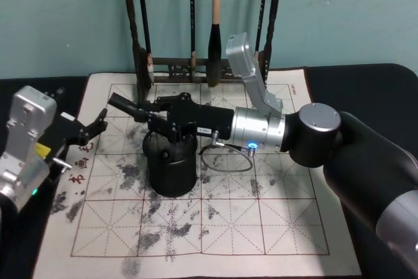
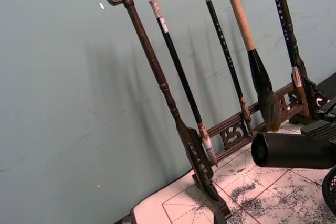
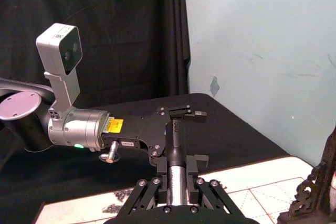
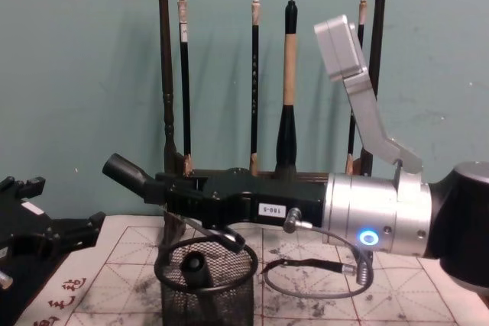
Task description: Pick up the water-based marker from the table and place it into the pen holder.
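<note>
Your right gripper is clamped on the marker, held slanted just above the holder. Left gripper, fingers apart, sits left of it.

Pen holder on mat, brush rack behind — marker above

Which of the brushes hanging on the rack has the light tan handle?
The third brush from the left on the rack: its upper handle is tan above a thick black body, while the other three brushes are thin and dark.
</note>
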